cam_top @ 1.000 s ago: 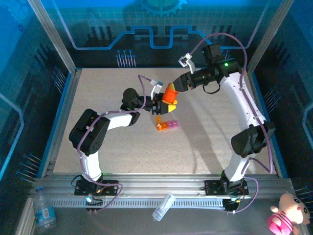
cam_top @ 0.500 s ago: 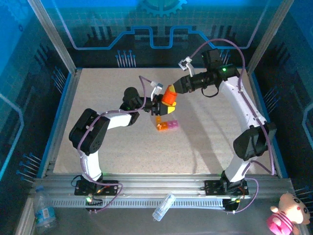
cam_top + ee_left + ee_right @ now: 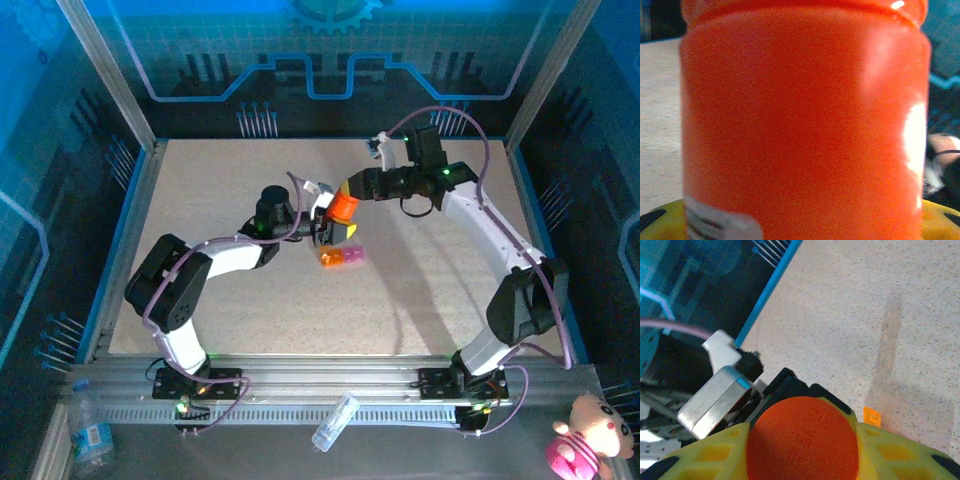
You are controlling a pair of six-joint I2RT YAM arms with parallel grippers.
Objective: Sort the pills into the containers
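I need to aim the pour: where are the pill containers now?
Top view: the containers lie on the table near its middle, just on the near side of the orange bottle.

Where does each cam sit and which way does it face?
Top external: above and behind the bases, looking down on the table; both arms, left gripper, right gripper.
Left wrist: close on the bottle, side-on; own yellow fingers at bottom corners.
Right wrist: looks over the bottle's end to the table; own fingers flank it.
Shared: all three see the bottle.
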